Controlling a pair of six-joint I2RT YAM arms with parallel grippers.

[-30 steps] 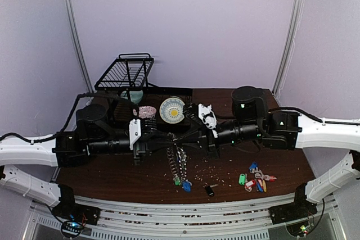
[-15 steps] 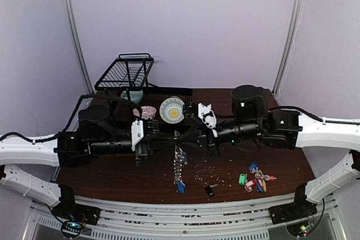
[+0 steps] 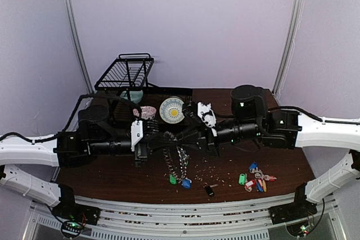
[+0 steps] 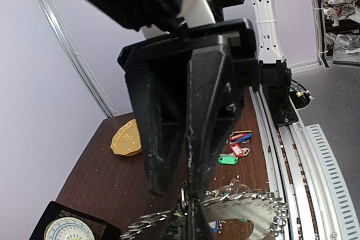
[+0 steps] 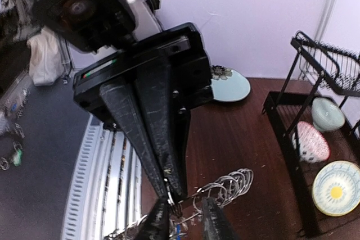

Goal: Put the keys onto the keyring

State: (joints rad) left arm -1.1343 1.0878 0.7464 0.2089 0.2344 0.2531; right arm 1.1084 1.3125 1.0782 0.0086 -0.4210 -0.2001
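Dark brown worktop [image 3: 112,179] under lilac walls. Above its middle, between both arms: keyring [image 4: 247,209], hanging edge-down, blue tag [image 3: 186,183] and green tag [image 3: 173,179] lowest. Left fingers [image 5: 126,127] pinched tight on its rim. Right fingers [image 5: 216,224] a narrow gap apart, small silver rings between them. Bunch of coloured tags [image 3: 257,179] on the worktop, well off to the right.

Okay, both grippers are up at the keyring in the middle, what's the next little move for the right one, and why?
Probably ease the right gripper straight back, clear of the small rings. Its jaws stand apart, while the left gripper is clamped on the keyring, so the left alone should carry it.
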